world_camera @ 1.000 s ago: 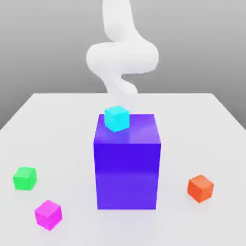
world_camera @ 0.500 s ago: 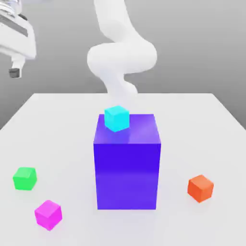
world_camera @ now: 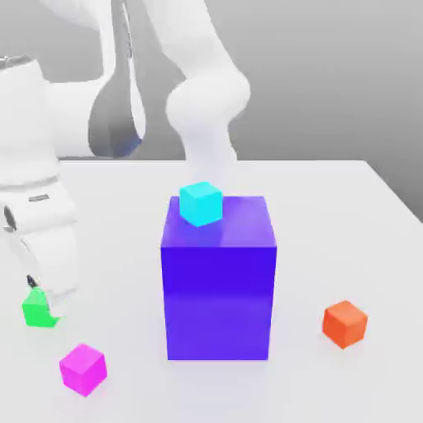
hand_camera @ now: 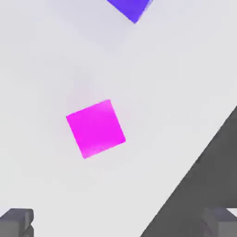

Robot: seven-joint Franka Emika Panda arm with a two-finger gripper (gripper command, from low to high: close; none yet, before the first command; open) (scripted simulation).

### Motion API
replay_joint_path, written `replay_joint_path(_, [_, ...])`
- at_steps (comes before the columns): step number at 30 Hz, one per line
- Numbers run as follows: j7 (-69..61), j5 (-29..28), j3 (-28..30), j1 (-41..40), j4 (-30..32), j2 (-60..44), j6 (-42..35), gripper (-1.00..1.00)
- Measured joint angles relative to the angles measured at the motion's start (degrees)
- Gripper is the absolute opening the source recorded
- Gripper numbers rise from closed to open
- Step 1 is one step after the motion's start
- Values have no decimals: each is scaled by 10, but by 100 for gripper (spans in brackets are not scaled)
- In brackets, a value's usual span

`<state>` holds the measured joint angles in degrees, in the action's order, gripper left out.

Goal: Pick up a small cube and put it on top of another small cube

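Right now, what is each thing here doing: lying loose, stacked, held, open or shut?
gripper: open, holding nothing, above the table.
magenta cube: loose on the table, not held.
green cube: on the table, nothing stacked on it, partly hidden by the arm.
cyan cube: resting on top of the purple block.
purple block: standing upright on the table.
orange cube: loose on the table, alone.

Magenta small cube [hand_camera: 95,128] on white table [hand_camera: 41,60]; purple block [hand_camera: 131,8] corner nearby; fingers [hand_camera: 16,221] spread apart.

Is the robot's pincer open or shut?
Open: the pincer has its two fingertips far apart, nothing between them, pink cube beyond.
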<state>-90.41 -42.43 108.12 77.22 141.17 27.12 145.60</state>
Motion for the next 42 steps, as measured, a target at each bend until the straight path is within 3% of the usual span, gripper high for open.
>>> replay_joint_path(6, [32, -184, 187, 163, -31, 98, 13, 0])
replay_joint_path(7, [47, -209, 213, 185, -39, 114, 21, -100])
replay_joint_path(13, [57, -224, 226, 194, -44, 123, 22, -100])
replay_joint_path(16, [28, -181, 177, 155, -29, 94, 8, -100])
replay_joint_path(19, [-20, -121, 95, 82, -7, 56, -16, -100])
replay_joint_path(22, [-79, -100, 51, 4, 12, 40, -22, -100])
replay_joint_path(35, [-309, -96, -158, -382, 84, 47, -76, -100])
replay_joint_path(37, [-308, -119, -119, -363, 84, 48, -60, -100])
replay_joint_path(40, [-268, -188, -16, -283, 73, 69, -34, -100])
replay_joint_path(41, [-253, -212, 15, -259, 68, 79, -27, 100])
replay_joint_path(42, [-253, -212, 15, -259, 68, 79, -27, 100])
